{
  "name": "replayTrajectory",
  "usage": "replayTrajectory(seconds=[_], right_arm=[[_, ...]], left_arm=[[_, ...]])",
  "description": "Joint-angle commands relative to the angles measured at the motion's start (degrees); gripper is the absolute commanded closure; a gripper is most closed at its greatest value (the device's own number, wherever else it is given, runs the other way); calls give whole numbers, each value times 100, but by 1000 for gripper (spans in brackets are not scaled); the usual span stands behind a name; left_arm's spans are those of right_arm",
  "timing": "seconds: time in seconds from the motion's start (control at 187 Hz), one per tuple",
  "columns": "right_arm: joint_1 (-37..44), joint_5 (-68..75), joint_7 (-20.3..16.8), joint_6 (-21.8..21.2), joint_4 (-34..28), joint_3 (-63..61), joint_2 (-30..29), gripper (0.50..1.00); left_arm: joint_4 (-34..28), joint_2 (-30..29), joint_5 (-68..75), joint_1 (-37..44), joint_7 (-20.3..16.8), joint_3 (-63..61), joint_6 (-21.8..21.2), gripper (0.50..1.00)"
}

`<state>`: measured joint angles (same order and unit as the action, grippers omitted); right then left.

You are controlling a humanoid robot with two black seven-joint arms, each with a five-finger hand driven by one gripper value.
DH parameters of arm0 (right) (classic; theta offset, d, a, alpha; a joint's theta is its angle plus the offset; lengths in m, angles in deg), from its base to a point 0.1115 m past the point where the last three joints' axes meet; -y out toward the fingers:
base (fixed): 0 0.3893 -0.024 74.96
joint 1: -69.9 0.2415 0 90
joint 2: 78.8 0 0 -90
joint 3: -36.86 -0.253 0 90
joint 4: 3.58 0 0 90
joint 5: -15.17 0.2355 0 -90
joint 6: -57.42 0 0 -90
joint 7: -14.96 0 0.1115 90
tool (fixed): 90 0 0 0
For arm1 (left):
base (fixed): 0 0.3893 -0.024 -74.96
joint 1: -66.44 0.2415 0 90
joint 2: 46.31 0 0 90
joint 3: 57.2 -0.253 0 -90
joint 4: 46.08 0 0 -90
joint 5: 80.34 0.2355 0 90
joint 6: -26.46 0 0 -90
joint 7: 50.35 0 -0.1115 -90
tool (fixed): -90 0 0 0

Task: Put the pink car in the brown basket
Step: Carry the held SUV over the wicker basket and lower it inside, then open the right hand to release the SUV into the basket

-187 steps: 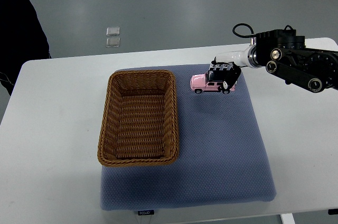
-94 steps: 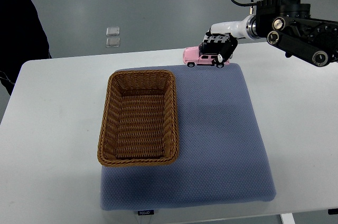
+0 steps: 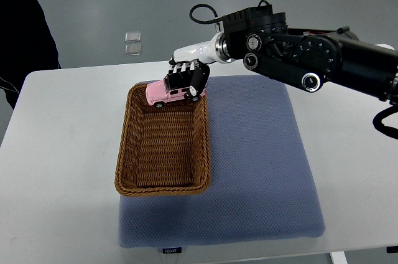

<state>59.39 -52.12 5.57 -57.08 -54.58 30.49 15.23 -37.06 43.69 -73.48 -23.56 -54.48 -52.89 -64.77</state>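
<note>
The pink toy car (image 3: 165,94) is held in the air over the far end of the brown wicker basket (image 3: 163,180). My right hand (image 3: 185,78) is shut on the car from above, its black fingers (image 3: 196,82) wrapped over the roof. The right arm (image 3: 298,58) reaches in from the right edge across the far side of the mat. The basket stands on the left part of the blue-grey mat (image 3: 261,164) and holds nothing inside. The left arm is out of view.
The mat lies on a white table (image 3: 62,170). A person in dark clothing (image 3: 25,33) stands at the far left edge. Two small clear squares (image 3: 132,43) lie on the floor beyond the table.
My right hand has lifted the pink car off the mat and carried it left, from the mat's far right part to above the basket's far end.
</note>
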Motion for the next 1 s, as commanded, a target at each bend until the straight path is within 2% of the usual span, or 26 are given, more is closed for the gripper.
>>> replayTrajectory(seconds=[0.0,0.332,0.61,0.695,0.765,0.807,0.861,0.995], right_arm=[[-99,-30,-2,16,11,21,-202,981],[-557,-206,-10,103,108,144,-395,981],[-706,-214,-10,235,126,144,-404,955],[-724,-214,-2,288,126,144,-404,899],[-750,-206,-2,341,126,144,-404,789],[-750,-197,-2,332,126,144,-404,740],[-759,-188,7,306,126,136,-404,711],[-768,-153,7,279,126,127,-404,683]], left_arm=[[3,0,0,0,0,0,0,500],[-6,0,0,0,0,0,0,500],[-6,0,0,0,0,0,0,500],[3,0,0,0,0,0,0,500],[-6,0,0,0,0,0,0,500],[-5,0,0,0,0,0,0,500],[-5,0,0,0,0,0,0,500],[3,0,0,0,0,0,0,500]])
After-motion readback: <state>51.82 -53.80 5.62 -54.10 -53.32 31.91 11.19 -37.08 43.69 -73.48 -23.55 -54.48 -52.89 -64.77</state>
